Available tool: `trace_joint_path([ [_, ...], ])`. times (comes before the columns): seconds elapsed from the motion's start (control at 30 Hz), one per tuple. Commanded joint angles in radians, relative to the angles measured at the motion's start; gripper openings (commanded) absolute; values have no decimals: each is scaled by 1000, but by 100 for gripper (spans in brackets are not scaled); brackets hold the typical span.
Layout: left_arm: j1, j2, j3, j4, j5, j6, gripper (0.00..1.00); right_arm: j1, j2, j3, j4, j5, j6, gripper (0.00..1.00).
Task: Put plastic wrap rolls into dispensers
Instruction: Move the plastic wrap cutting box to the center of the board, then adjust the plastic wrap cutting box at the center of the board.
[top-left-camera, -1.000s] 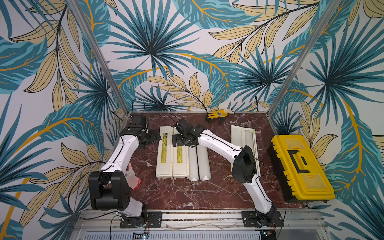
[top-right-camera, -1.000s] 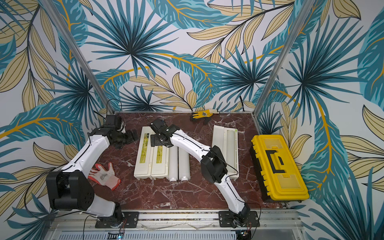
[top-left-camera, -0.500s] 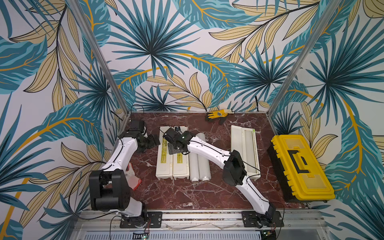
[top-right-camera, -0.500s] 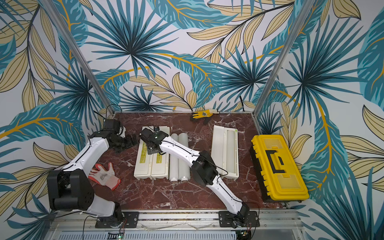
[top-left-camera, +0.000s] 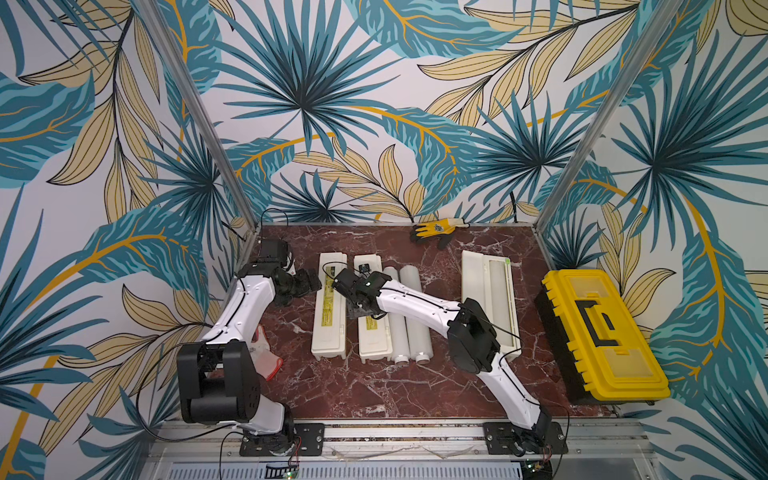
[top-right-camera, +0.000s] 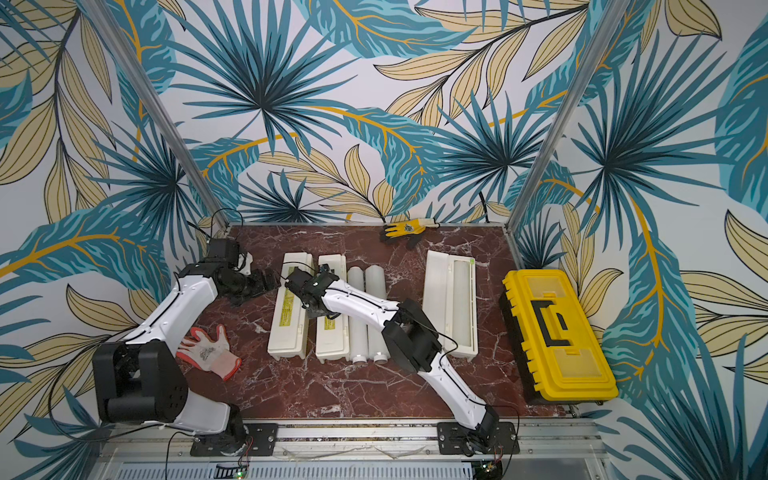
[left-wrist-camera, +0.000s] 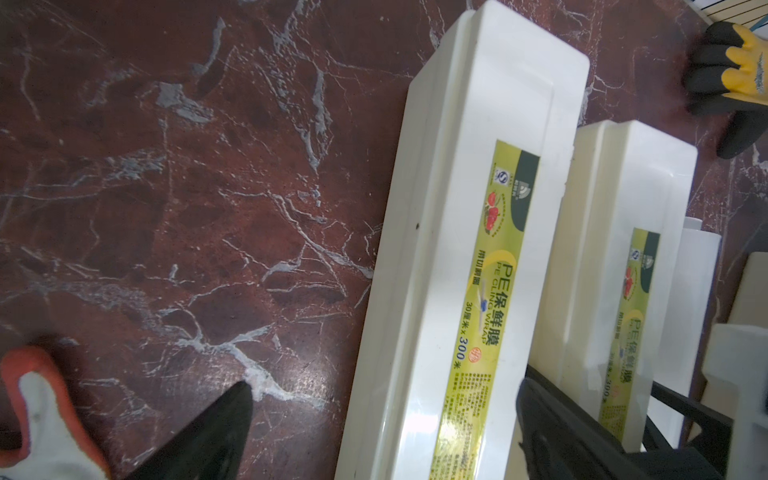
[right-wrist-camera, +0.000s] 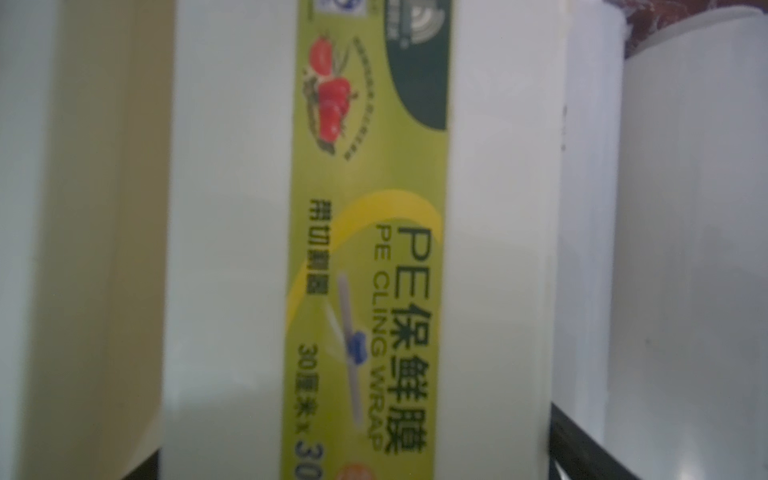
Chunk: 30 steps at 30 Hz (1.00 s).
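A: Plastic wrap rolls (top-left-camera: 417, 336): two lie bare, touching the shut dispenser (top-left-camera: 374, 338) on its toolbox (top-left-camera: 602, 332) side.
B: Right gripper (top-left-camera: 360, 309) straddles it, jaws wide; whether it grips, I cannot tell. I'd lift only the lid. The left gripper (top-left-camera: 311, 281), gaping and empty, should brace the base.

The whole tabletop (top-left-camera: 374, 386) is viewed steeply from above in both top views. The labelled dispensers (left-wrist-camera: 469, 291) are imaged at close range by both wrist views.

Yellow-green-labelled cream dispenser (right-wrist-camera: 365, 249) close up, between second dispenser (right-wrist-camera: 25, 249) and plastic wrap roll (right-wrist-camera: 685, 249).
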Motion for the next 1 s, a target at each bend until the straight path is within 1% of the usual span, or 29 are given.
trace_joint_path([
  [0.0,9,0,-22,22,18,13,100,-19,-63,-187,-71,-5,-2,91],
  [0.1,9,4,-19,22,25,13,100,-23,-141,-306,-16,-16,-37,91],
  [0.17,8,8,-18,23,27,13,100,-23,-171,-356,0,-33,-80,90],
  [0.27,9,12,-16,23,32,13,100,-25,-207,-400,-8,-37,-129,91],
  [0.33,9,13,-15,22,38,11,100,-28,-227,-419,-17,-38,-157,95],
  [0.37,9,14,-14,22,40,11,99,-32,-235,-417,-34,-45,-167,99],
  [0.4,8,13,-13,22,41,10,99,-36,-241,-405,-54,-40,-163,99],
  [0.53,9,13,-5,24,64,5,99,-47,-257,-359,-27,-46,-206,99],
  [0.7,8,0,4,25,69,2,100,-124,-230,-291,-3,-145,-204,99],
  [0.73,9,-2,4,23,66,0,99,-125,-225,-284,8,-166,-206,99],
  [0.77,9,-6,3,24,69,-1,100,-158,-217,-274,10,-181,-212,99],
  [0.97,9,-7,-3,24,71,4,100,-185,-113,-147,-58,-193,-241,99],
])
